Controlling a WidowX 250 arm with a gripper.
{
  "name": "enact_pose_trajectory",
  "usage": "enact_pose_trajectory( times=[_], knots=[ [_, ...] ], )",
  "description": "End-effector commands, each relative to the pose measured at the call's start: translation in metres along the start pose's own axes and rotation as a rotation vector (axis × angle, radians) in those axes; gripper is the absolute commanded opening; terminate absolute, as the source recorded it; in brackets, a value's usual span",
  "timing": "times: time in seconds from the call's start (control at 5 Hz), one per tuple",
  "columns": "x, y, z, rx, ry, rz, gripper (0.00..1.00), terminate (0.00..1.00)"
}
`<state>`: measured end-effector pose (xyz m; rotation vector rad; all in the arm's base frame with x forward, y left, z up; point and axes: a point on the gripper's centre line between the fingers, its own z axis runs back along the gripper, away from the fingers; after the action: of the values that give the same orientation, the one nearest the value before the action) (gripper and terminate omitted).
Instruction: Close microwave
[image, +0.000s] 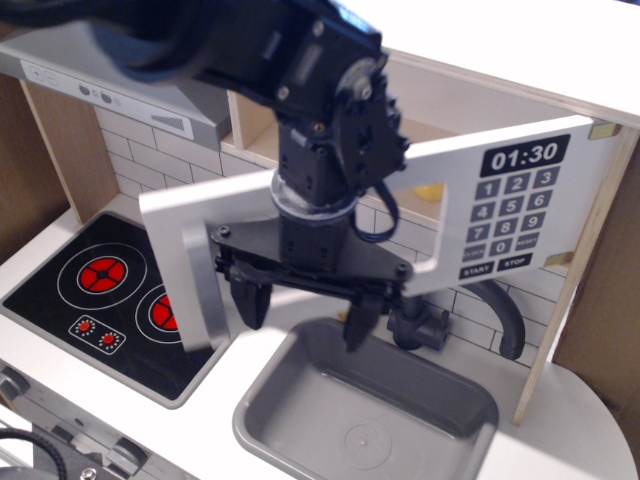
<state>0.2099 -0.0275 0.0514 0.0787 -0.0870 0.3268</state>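
Observation:
The microwave (600, 230) is a light-wood box with its wide white door (470, 180) swung open towards me. The door carries a black keypad (512, 212) with a 01:30 clock print and a grey bar handle (200, 285) at its left end. My gripper (303, 312) is open and empty. It hangs in front of the door's window, fingers pointing down, just right of the handle and above the sink. The arm hides most of the window and the microwave's inside.
A grey slanted range hood (110, 75) is at upper left. A black hob (110, 300) with red rings lies at left. A grey sink (370, 420) is below the gripper, with a dark tap (500, 310) behind it. White tiles line the back wall.

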Motion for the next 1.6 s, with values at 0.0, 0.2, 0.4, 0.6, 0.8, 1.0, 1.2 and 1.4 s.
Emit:
enact_pose_trajectory(
  times=[0.0, 0.2, 0.4, 0.6, 0.8, 1.0, 1.2, 1.4],
  knots=[
    [0.051, 0.024, -0.011, -0.001, -0.085, 0.000, 1.00, 0.00],
    [0.071, 0.024, -0.010, -0.040, -0.150, -0.055, 1.00, 0.00],
    [0.091, 0.018, -0.005, -0.112, -0.260, -0.142, 1.00, 0.00],
    [0.109, 0.015, 0.000, -0.180, -0.299, -0.165, 1.00, 0.00],
    [0.125, 0.015, -0.001, -0.205, -0.327, -0.170, 1.00, 0.00],
    [0.133, 0.013, -0.006, -0.207, -0.355, -0.175, 1.00, 0.00],
    [0.140, 0.011, -0.006, -0.217, -0.375, -0.167, 1.00, 0.00],
    [0.146, 0.009, -0.007, -0.207, -0.398, -0.165, 1.00, 0.00]
  ],
)
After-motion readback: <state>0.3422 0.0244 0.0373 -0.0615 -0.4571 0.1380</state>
